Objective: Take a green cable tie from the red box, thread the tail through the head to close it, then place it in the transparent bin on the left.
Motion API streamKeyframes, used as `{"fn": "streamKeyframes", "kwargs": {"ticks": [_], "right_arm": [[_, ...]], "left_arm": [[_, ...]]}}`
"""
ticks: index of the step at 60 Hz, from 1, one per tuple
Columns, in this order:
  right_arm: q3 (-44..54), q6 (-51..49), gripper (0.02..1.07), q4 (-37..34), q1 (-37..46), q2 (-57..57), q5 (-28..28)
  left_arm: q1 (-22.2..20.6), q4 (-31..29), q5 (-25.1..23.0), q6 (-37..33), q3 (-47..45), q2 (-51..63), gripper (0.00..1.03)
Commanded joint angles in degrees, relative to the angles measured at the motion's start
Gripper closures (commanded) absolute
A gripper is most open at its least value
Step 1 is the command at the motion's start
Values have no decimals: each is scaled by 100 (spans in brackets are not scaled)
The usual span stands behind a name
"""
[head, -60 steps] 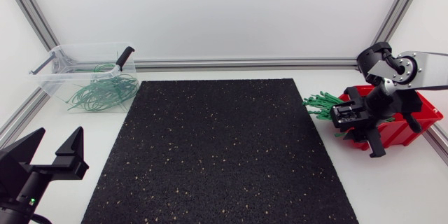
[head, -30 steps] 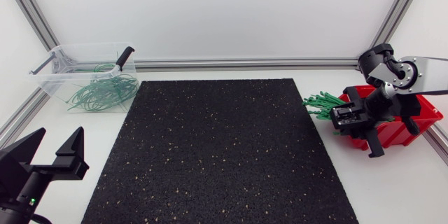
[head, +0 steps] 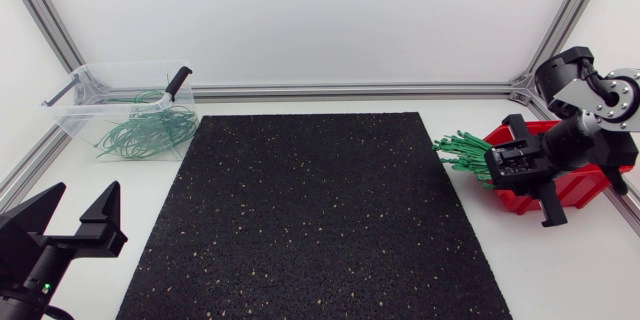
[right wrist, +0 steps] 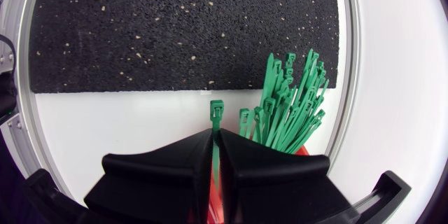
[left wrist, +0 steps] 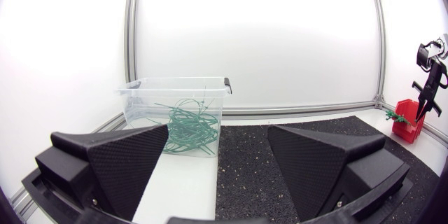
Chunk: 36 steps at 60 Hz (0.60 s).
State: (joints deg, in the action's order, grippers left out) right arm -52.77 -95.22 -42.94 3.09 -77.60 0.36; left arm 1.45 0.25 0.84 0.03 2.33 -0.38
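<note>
Within closed end effector (right wrist: 213, 136): green tie (right wrist: 216, 109)

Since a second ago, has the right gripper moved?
Yes. The right gripper, shut on a green cable tie, has drawn back from the black mat, over the red box.

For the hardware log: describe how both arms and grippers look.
The left gripper has two broad, wedge-shaped matte black fingers with finely textured faces; a small green light glows on its black base. The right gripper looks alike, on a silver-grey right arm with black joints.
</note>
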Motion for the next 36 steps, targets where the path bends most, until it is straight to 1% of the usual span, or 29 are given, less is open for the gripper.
{"fn": "streamKeyframes", "kwargs": {"ticks": [1,7,18,24,31,36], "right_arm": [[-348,-49,102,-285,-54,158,-142],[-805,179,102,-892,-90,202,-493],[-1499,557,102,-1700,-239,263,-1064],[-1947,759,102,-2122,-327,272,-1381],[-2431,1014,102,-2570,-485,237,-1644],[-2756,1155,102,-2817,-582,219,-1873]], "left_arm": [[30,-148,-23,76,-215,-23,4],[30,-139,-23,85,-215,-41,4],[30,-95,39,111,-215,-50,4],[22,-69,30,322,-154,-50,4],[-198,-271,-23,454,163,-50,4],[-207,-482,-23,524,470,-32,4]]}}
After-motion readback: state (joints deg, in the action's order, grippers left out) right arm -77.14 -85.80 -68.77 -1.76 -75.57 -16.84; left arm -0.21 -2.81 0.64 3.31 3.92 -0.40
